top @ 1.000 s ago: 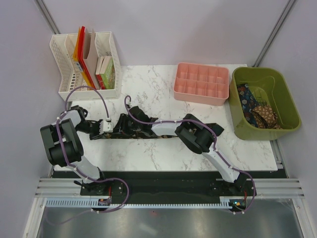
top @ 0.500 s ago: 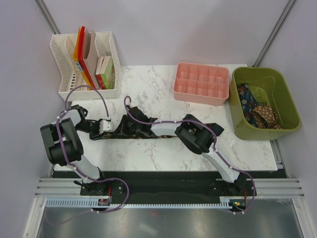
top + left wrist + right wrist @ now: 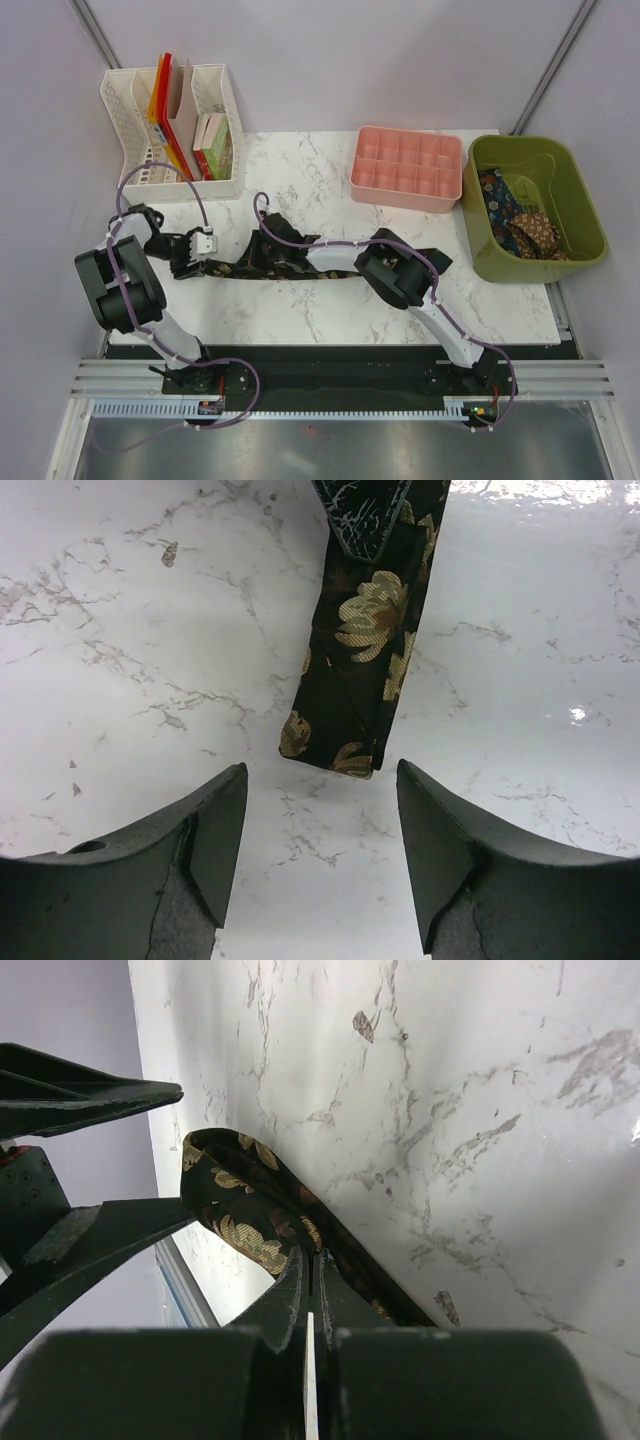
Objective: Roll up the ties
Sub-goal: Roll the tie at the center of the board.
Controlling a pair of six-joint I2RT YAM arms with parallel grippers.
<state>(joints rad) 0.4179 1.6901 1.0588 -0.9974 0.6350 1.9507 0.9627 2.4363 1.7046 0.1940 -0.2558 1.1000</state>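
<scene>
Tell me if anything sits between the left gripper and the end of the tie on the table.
Nothing visible does. The left gripper is open, and the tie ends just ahead of it, with only bare table between. The right gripper is shut on the tie farther along, off that path.
</scene>
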